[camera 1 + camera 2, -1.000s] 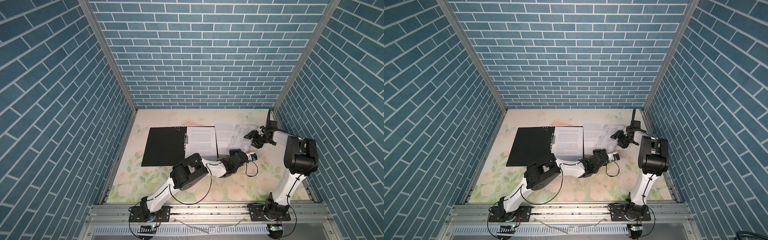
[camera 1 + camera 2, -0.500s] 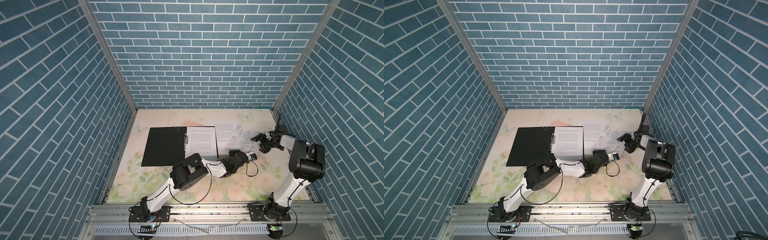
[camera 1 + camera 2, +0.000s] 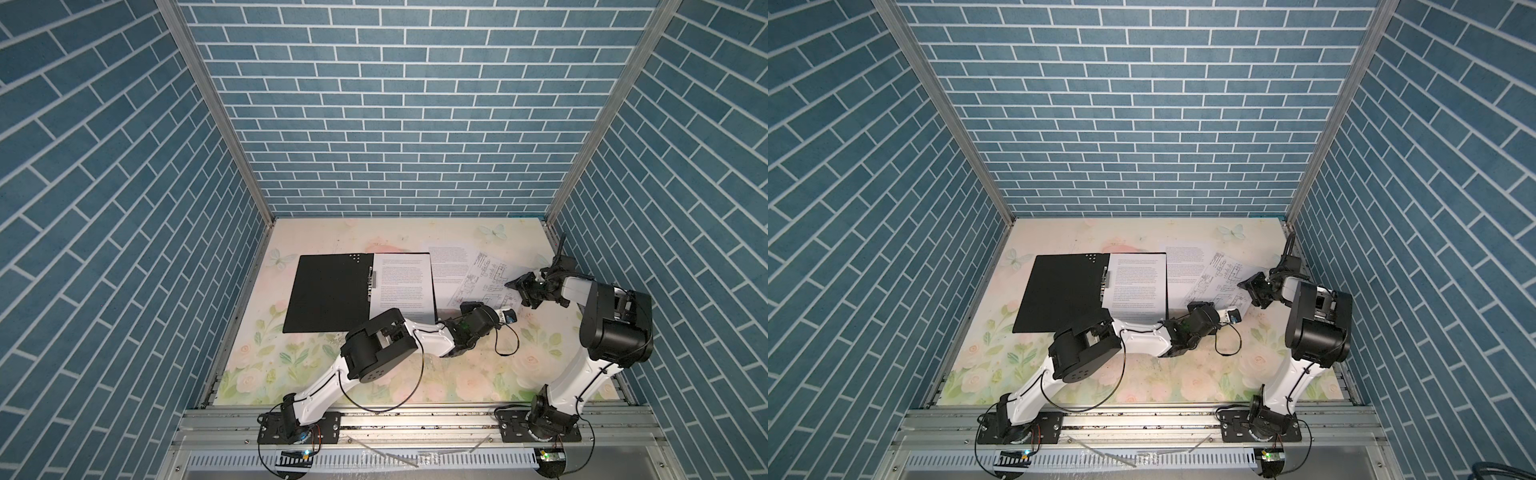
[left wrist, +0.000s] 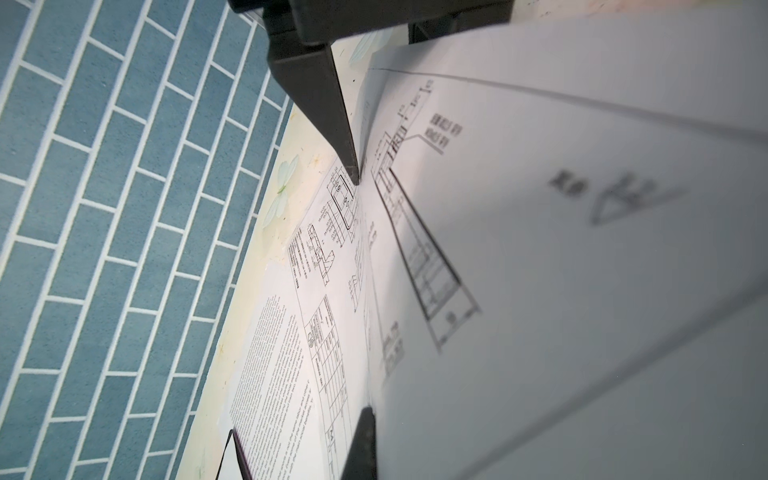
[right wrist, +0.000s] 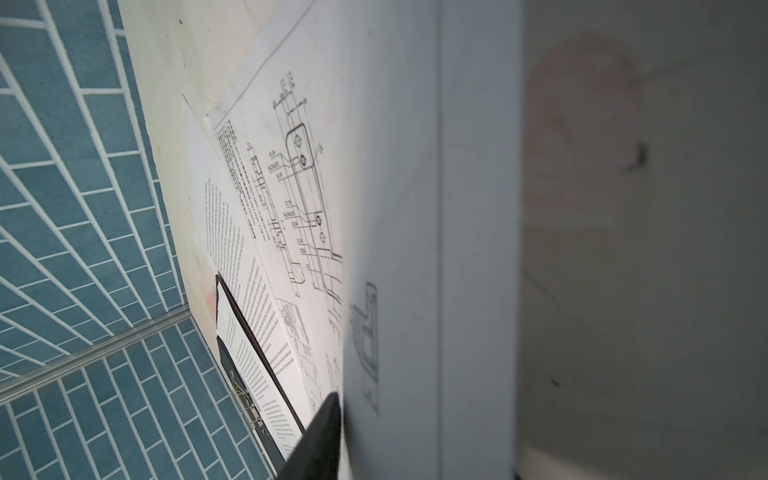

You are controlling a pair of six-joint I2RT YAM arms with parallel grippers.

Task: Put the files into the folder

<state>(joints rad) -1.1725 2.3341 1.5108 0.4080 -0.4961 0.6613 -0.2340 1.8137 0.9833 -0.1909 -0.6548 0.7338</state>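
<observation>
The folder (image 3: 328, 295) lies open and flat on the left-centre of the table (image 3: 457, 374), a smooth surface printed with pale flowers and butterflies. Its matte black inside faces up, 2 thin rectangular halves joined at a small metal clip (image 3: 371, 282), with a cluster of white dots near the far edge. 1 filed sheet (image 3: 401, 286), white paper dense with black text, rests squarely on the right half.

Just beside the folder's right edge a loose text sheet (image 3: 451, 266) lies flat on the table. A drawing sheet (image 3: 482, 282), turned at an angle, overlaps it on top; it carries fine line drawings and a narrow text column.

The left gripper (image 3: 466, 307) sits at the near corner of the drawing sheet, clenched on it. In the left wrist view a tapered black finger (image 4: 320, 95) points down to the paper, which curls up beside it.

The right gripper (image 3: 513, 284) is at the drawing sheet's right edge. Its wrist view shows only 1 dark finger (image 5: 316, 440) against lifted, blurred paper, so whether it grips cannot be told.

Blue brick-patterned walls (image 3: 395, 124) enclose the table.
</observation>
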